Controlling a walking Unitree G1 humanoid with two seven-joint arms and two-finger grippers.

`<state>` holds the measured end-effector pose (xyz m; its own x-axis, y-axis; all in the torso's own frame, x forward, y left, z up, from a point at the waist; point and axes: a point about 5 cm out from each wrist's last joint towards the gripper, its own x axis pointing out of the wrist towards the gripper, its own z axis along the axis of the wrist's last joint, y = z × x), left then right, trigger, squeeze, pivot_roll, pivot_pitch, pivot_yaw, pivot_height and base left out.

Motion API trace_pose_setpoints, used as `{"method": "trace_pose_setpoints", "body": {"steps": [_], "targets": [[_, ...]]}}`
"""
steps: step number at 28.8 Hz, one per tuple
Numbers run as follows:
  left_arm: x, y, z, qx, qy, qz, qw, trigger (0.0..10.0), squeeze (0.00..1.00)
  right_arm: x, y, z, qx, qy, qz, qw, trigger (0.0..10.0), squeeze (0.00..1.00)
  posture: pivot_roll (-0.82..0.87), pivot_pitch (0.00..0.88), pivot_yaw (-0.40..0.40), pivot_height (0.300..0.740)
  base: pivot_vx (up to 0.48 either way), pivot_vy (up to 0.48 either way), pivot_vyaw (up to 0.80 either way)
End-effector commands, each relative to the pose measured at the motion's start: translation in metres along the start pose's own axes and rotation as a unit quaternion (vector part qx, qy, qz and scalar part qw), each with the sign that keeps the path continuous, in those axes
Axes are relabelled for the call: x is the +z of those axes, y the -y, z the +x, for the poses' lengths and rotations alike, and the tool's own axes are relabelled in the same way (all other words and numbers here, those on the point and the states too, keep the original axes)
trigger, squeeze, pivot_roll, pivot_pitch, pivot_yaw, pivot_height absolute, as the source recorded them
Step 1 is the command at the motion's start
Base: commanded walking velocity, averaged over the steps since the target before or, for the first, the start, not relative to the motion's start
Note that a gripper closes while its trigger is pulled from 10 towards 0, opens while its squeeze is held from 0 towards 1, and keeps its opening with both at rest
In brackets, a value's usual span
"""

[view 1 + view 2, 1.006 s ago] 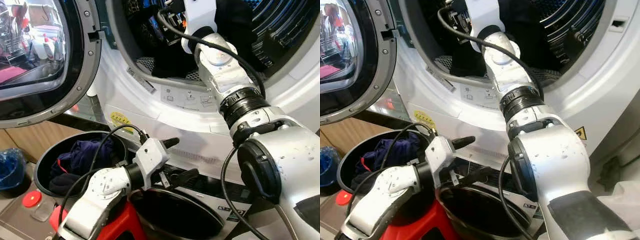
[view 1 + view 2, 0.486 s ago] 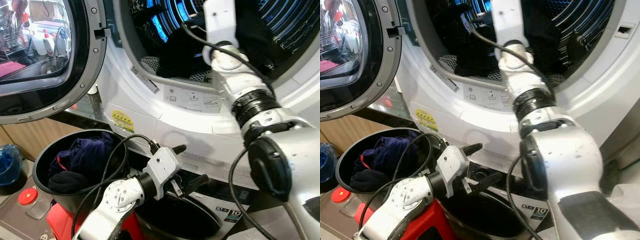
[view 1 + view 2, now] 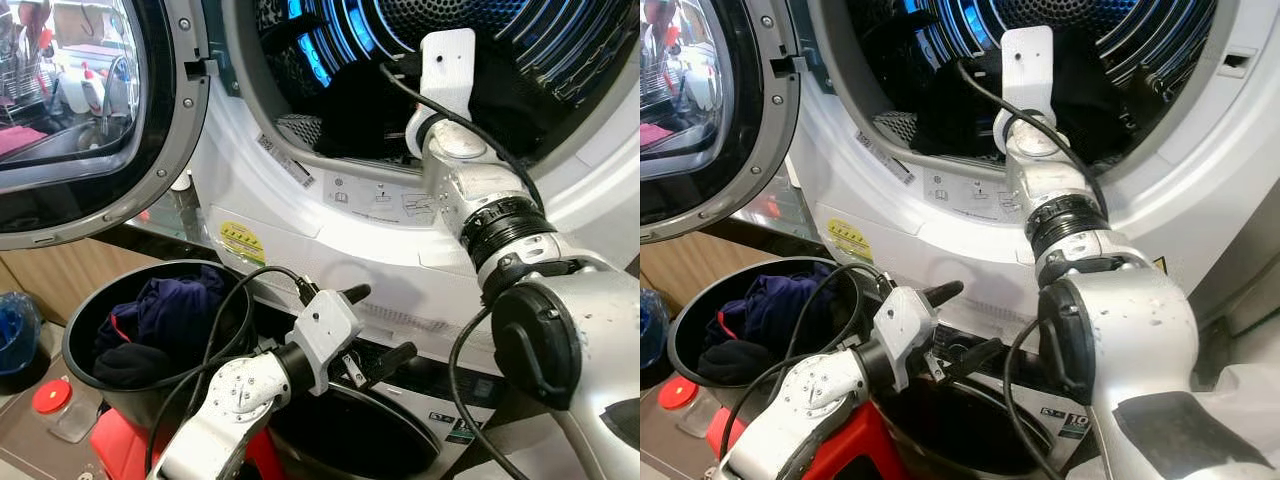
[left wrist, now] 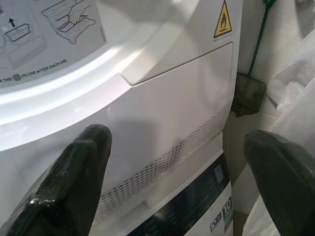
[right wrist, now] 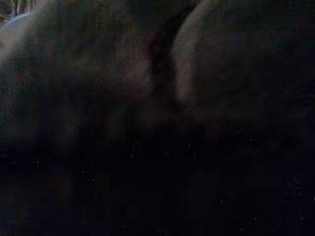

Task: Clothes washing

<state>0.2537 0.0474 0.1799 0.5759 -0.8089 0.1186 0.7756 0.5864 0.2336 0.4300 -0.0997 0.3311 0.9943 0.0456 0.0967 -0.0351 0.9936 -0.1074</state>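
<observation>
Where legible, dryer [image 4: 162, 123] label "THE FILTER AFTER EACH USE"

Drum mouth [image 3: 330, 110] partly blocked by right arm [image 3: 470, 190] & dark clothes [image 3: 350, 110]; room left of arm; bucket [image 3: 80, 340] open on top.

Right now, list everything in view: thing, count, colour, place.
Dryer: one, white, front-loading, upper machine, door open.
Door: one, grey rim with glass, swung left.
Dark clothes: black, inside the drum.
Bin: one, black, low left, holds navy clothes.
Lower machine: one, white with dark panel, beneath.
Red lid: one, far left, low.
Left gripper: black fingers apart, before the dryer's front.
Right arm: silver, reaching into the drum.
</observation>
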Motion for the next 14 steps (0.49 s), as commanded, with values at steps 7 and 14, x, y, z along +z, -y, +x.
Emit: {"method": "trace_pose_setpoints", "body": {"steps": [7, 14], "targets": [[0.002, -0.003, 0.001, 0.011, -0.003, 0.005, 1.000, 10.0, 0.00, -0.007, 0.027, 0.000, -0.066, -0.018, 0.022, 0.997, 10.0, 0.00, 0.15, 0.003, -0.006, 0.740, 0.000, 0.000, 0.00], [0.001, -0.006, 0.001, 0.020, -0.005, 0.010, 1.000, 10.0, 0.00, -0.011, 0.034, -0.001, -0.092, -0.025, 0.046, 0.994, 10.0, 0.00, 0.15, 0.000, -0.003, 0.740, 0.000, 0.000, 0.00]]}}
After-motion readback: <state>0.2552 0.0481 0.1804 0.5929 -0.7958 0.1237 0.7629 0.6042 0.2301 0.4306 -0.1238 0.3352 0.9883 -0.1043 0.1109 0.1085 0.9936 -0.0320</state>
